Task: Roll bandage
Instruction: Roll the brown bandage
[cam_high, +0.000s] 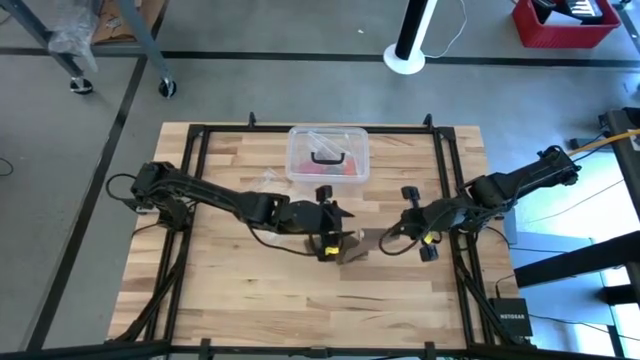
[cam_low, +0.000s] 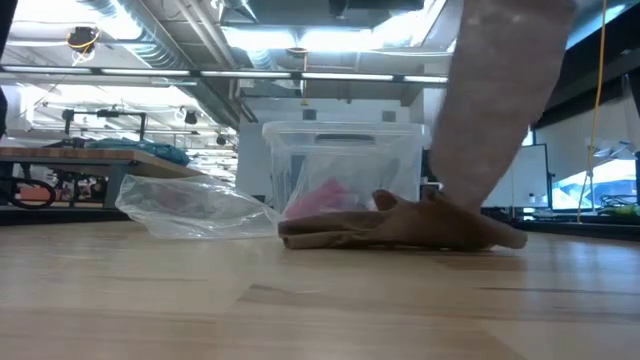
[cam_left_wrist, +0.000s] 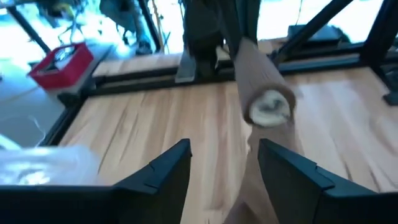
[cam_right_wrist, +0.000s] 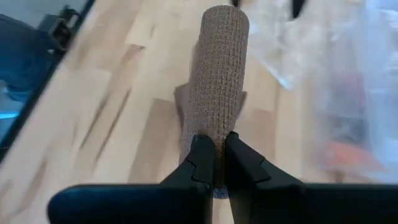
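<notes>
The bandage is brown elastic fabric, part of it wound into a roll (cam_right_wrist: 219, 68) and the rest loose. My right gripper (cam_right_wrist: 217, 140) is shut on the roll and holds it above the table right of the middle (cam_high: 385, 240). In the left wrist view the roll's end (cam_left_wrist: 268, 106) faces the camera. The loose strip (cam_low: 495, 100) hangs down from the roll to a crumpled heap (cam_low: 400, 228) lying on the table (cam_high: 355, 248). My left gripper (cam_left_wrist: 224, 149) stands open just left of the heap (cam_high: 330, 240), and the strip (cam_left_wrist: 261, 186) hangs down beyond its fingertips. My right gripper pinches the roll's near end (cam_right_wrist: 214, 127) between its two fingers. The fingers slant down from the table's right side and the roll sticks out beyond them along their line. The roll is lifted clear, with the strip hanging below it. My left gripper: I cannot tell whether one finger (cam_left_wrist: 292, 174) touches the strip.
A clear plastic box with a black handle (cam_high: 328, 155) stands at the table's far middle, right behind the heap in the low view (cam_low: 340, 165). A clear thin plastic bag (cam_low: 195, 208) lies to its left (cam_high: 265, 180). Bare wood lies along the near side (cam_high: 300, 310).
</notes>
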